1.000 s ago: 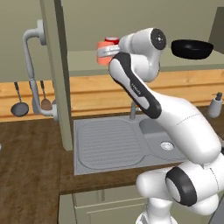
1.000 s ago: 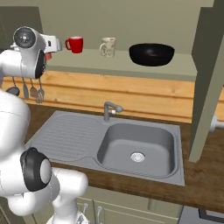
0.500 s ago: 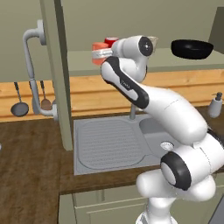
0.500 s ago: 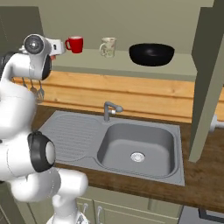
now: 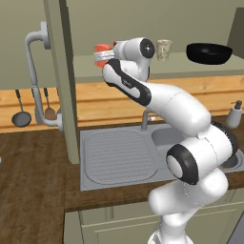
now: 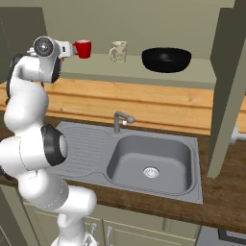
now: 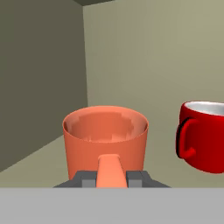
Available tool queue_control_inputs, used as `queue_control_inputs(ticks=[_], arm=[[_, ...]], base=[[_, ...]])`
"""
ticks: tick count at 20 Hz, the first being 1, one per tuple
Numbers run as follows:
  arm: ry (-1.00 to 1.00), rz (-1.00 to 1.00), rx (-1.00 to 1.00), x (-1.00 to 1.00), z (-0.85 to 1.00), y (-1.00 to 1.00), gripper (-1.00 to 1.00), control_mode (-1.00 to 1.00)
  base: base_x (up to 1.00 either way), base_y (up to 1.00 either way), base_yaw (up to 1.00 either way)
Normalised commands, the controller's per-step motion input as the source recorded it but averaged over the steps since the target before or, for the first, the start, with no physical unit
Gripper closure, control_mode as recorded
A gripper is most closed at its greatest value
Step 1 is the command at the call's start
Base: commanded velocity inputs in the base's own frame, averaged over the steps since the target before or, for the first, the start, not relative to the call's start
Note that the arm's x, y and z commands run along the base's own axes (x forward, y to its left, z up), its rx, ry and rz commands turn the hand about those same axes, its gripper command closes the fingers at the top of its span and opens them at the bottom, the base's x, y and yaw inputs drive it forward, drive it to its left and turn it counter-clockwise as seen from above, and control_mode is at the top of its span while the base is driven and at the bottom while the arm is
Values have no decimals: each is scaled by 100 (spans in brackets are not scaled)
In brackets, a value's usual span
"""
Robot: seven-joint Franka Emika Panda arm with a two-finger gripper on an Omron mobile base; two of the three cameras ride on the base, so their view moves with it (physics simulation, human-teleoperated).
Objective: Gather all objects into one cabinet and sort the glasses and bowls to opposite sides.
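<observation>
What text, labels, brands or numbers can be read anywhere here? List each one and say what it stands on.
None: no readable text, brand or number in any view.
The beige patterned mug carries markings too small and blurred to tell as writing.
The red cup, orange-red mug and black bowl are plain.

grey sink, wooden backsplash, dark countertop
</observation>
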Motion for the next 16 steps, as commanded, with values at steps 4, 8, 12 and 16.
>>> queue_control_inputs(ticks=[4,8,12,16], arm=[[0,0,0,40,0,15,100,-100],[0,0,0,47,0,15,100,-100],[0,0,0,39,0,11,100,-100],[0,0,0,29,0,7,100,-100]], base=[[0,0,0],[0,0,0],[0,0,0],[0,0,0]])
